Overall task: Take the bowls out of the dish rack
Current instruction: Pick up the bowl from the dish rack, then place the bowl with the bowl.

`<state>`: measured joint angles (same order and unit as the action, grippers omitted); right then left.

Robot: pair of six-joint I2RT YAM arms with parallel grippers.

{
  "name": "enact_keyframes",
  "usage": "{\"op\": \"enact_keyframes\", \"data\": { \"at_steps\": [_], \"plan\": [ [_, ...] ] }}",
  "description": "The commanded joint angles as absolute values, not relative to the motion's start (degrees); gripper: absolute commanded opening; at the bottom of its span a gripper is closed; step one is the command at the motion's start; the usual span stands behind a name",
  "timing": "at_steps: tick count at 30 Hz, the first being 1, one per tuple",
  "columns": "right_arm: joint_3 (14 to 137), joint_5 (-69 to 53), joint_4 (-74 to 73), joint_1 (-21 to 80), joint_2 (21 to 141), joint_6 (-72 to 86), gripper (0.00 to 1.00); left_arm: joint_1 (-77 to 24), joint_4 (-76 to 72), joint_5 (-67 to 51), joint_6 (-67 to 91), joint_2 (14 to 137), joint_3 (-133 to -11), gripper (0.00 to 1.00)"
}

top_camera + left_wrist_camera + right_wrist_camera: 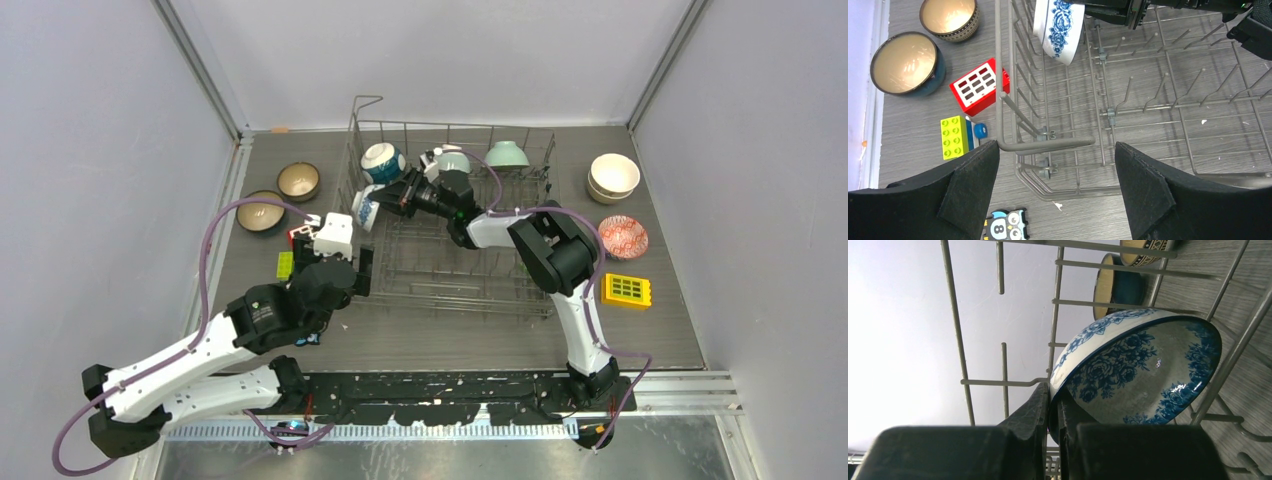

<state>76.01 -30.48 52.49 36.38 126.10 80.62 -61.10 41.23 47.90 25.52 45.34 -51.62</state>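
The grey wire dish rack [452, 272] fills the middle of the table. My right gripper [388, 203] reaches into its left end and is shut on the rim of a blue-and-white floral bowl [366, 208], which stands on edge. The right wrist view shows the rim pinched between the fingers [1040, 405], with the bowl [1143, 365] tilted above them. A second blue-and-white bowl [382, 162] and two mint bowls [507, 154] stand at the back of the rack. My left gripper [335, 275] hangs open over the rack's near-left corner [1048, 145], holding nothing.
Left of the rack sit a dark teal bowl [905, 62], a brown-rimmed bowl [948, 15], a red block [980, 86], a yellow-green block [954, 136] and an owl tile [1004, 227]. Right of it are stacked cream bowls [613, 176], a red patterned bowl [623, 237] and a yellow block [627, 290].
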Motion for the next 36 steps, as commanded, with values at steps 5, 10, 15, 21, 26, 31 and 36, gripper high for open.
{"op": "enact_keyframes", "data": {
  "at_steps": [5, 10, 15, 21, 26, 31, 36],
  "plan": [
    [74.60, -31.63, 60.93, 35.85, 118.17, 81.85, 0.01, -60.99, 41.22, 48.09, 27.07, 43.19, -55.59, 0.88],
    [73.37, -32.07, 60.84, 35.45, 115.33, 81.69, 0.01, -60.99, 41.20, 48.07, 26.97, 42.50, -56.27, 0.89],
    [71.65, -32.26, 60.00, 34.73, 112.26, 81.12, 0.01, -60.99, 40.99, 48.24, 26.34, 42.19, -57.27, 0.91],
    [67.76, -32.09, 56.25, 32.36, 106.31, 78.03, 0.01, -60.99, 40.36, 47.79, 24.96, 42.58, -59.14, 0.92],
    [63.64, -32.05, 52.71, 28.22, 98.04, 75.99, 0.01, -60.94, 38.76, 47.32, 23.32, 43.64, -60.75, 0.93],
    [64.11, -31.67, 29.58, 26.29, 84.30, 59.09, 0.01, -61.00, 37.40, 46.50, 21.13, 45.18, -63.50, 0.94],
    [66.69, -28.59, 6.81, 26.42, 69.31, 42.39, 0.01, -60.93, 36.46, 46.22, 19.01, 45.80, -66.07, 0.94]
  ]
}}
